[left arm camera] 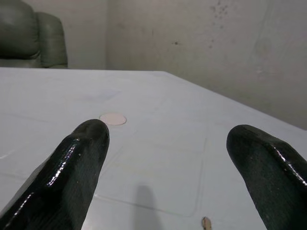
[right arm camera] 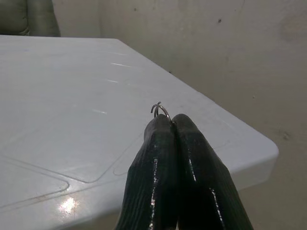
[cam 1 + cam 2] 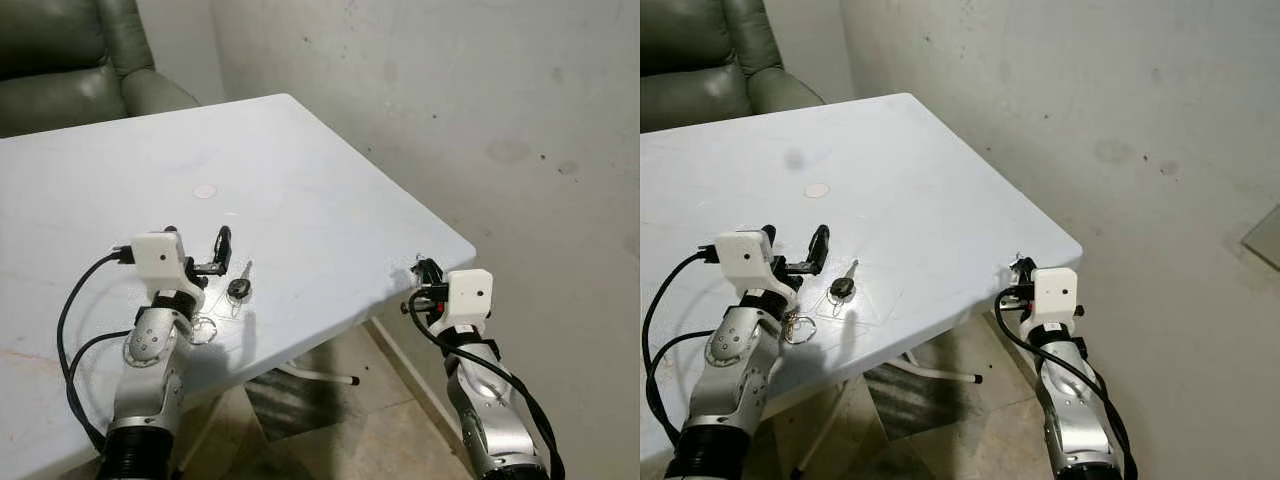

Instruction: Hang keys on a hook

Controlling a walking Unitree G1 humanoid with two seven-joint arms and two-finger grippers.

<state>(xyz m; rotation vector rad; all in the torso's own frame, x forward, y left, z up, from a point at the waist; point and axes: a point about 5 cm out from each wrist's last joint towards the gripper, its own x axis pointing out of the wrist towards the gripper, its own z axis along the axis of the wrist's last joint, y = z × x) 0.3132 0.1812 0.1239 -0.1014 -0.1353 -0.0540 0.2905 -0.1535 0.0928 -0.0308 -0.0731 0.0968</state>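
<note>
A key with a black head [image 3: 238, 288] lies flat on the white table [image 3: 300, 170] near its front edge, and a thin key ring [image 3: 204, 329] rests beside it. My left gripper [image 3: 197, 246] stands open just above the table, left of and slightly behind the key. In the left wrist view its fingers [image 1: 72, 167] are wide apart with bare table between them. My right gripper [image 3: 425, 270] is at the table's right corner, shut, with a small wire hook [image 2: 160, 109] sticking out from its fingertips [image 2: 165, 129].
A pale round spot [image 3: 205, 190] marks the middle of the table. A green armchair [image 3: 70, 60] stands behind the table at the far left. A grey wall [image 3: 500, 120] runs close along the right side. The table's white foot [image 3: 320, 375] rests on the tiled floor.
</note>
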